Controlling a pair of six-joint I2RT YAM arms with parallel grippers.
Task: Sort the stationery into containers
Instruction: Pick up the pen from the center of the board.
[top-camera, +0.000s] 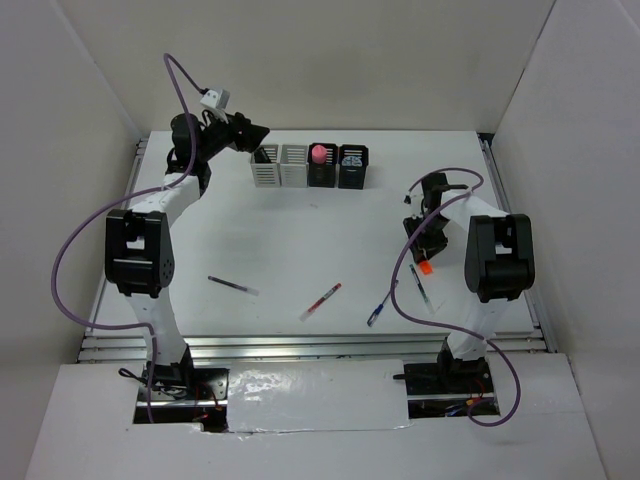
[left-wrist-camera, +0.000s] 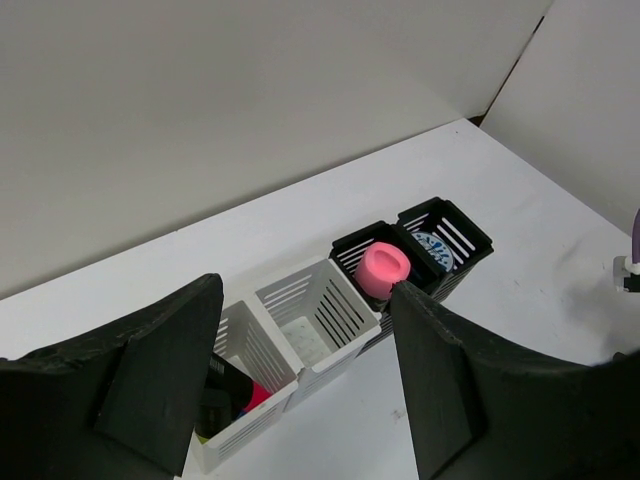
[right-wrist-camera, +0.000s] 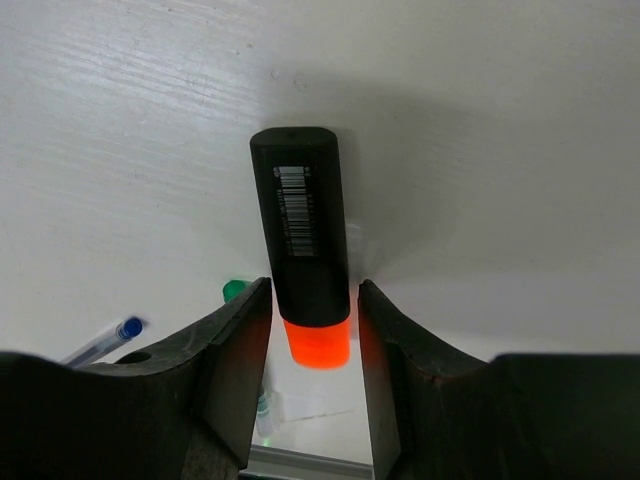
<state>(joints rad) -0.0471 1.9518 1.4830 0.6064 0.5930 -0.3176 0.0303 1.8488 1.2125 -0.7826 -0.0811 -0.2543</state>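
Table (top-camera: 330, 225): broad bare ground lies between the arms, but the side rail (top-camera: 515, 250) and wall stand near the right arm. Containers (top-camera: 310, 166): a joined row at the far edge, which a swung load could knock. Left gripper (left-wrist-camera: 305, 330): jaws wide and empty above the grey holders (left-wrist-camera: 290, 330), crowding any approach there. Right gripper (right-wrist-camera: 313, 290): closed, apparently gripping, on the orange-capped highlighter (right-wrist-camera: 303, 225) at the table's right. Held near its cap, the long body may pivot or slip. Green-tipped pen (top-camera: 420, 288) and blue pen (top-camera: 378, 312): just beside, liable to be brushed.
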